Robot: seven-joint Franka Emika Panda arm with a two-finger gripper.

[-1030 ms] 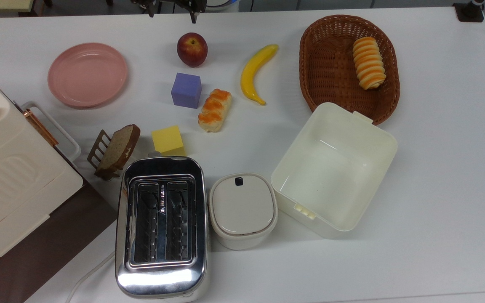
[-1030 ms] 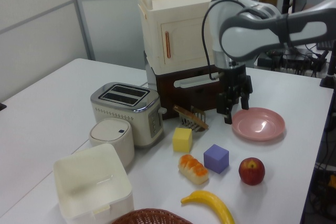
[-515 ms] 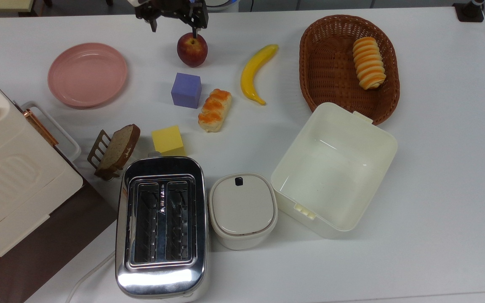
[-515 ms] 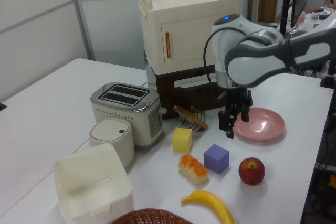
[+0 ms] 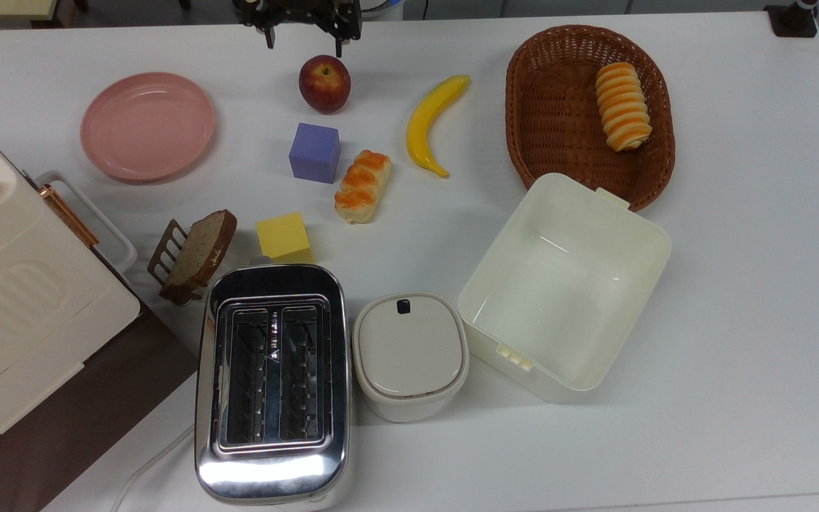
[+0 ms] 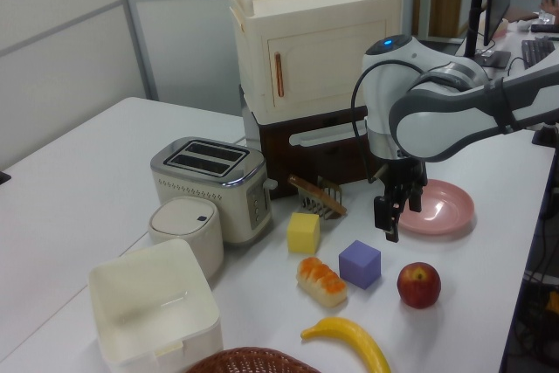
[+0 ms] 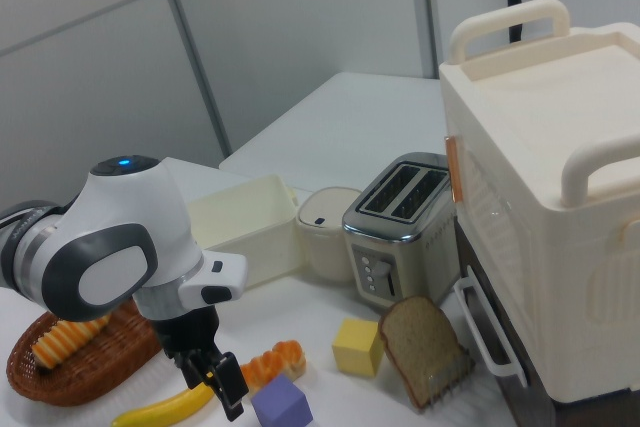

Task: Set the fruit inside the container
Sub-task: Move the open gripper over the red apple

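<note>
The fruit, a red apple (image 5: 325,84) (image 6: 418,285), rests on the white table near the far edge in the top view. My gripper (image 5: 304,41) (image 6: 402,217) (image 7: 214,390) hangs open with nothing between its fingers, just beyond the apple in the top view. In the left view it is above the apple and toward the left view's left, between the apple and the pink plate. The container (image 5: 559,291) (image 6: 153,307) (image 7: 243,222), a deep cream-white box, stands empty at the top view's right, in front of the wicker basket.
A banana (image 5: 434,124), purple cube (image 5: 315,152) and bread roll (image 5: 362,186) lie between apple and container. A pink plate (image 5: 148,126) sits left, a wicker basket (image 5: 552,107) right. Toaster (image 5: 271,380), lidded pot (image 5: 409,354) and a cream cabinet (image 5: 18,299) line the near side.
The gripper has come down from beside the plate and shifted toward the apple, mostly down the image in both the top view and the left view. Its fingers stay open. Nothing on the table moved.
</note>
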